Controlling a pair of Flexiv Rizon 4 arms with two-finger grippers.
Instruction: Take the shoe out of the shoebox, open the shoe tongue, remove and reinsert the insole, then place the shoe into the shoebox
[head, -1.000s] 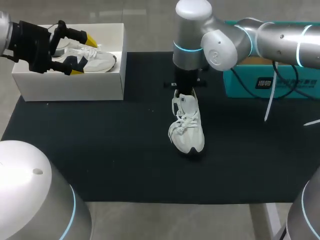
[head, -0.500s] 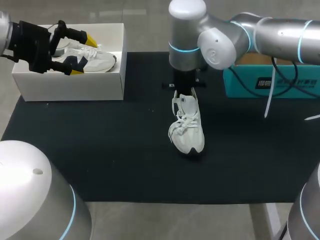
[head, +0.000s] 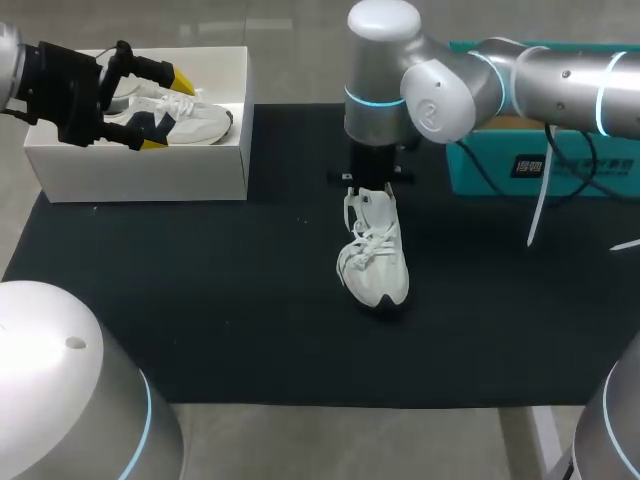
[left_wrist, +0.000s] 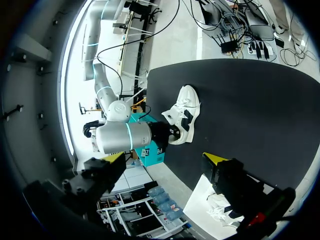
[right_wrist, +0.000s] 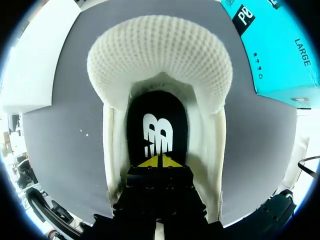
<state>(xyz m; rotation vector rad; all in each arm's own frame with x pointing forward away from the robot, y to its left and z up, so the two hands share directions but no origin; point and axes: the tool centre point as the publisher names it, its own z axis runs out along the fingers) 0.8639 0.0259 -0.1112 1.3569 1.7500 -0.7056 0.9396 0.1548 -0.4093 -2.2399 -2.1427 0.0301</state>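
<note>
A white shoe (head: 375, 265) stands on the black mat (head: 200, 300), toe toward me. My right gripper (head: 370, 185) hangs over its heel opening. In the right wrist view its fingers are shut, yellow tips together (right_wrist: 160, 161), at the toe-ward end of the visible black insole (right_wrist: 157, 125) inside the shoe, with the knit heel collar ahead of them. Whether the tips pinch the insole is hidden. My left gripper (head: 168, 110) is open above the white shoebox (head: 150, 170), which holds a second white shoe (head: 190, 118). The left wrist view shows its open fingers (left_wrist: 164, 158) and the mat shoe (left_wrist: 184, 115) far off.
A teal box (head: 540, 165) stands at the mat's back right, close behind my right arm, with a cable hanging over it. The white shoebox sits at the mat's back left corner.
My right arm swayed slightly left and came back. The shoe, the shoebox and my left arm have stayed where they were.
</note>
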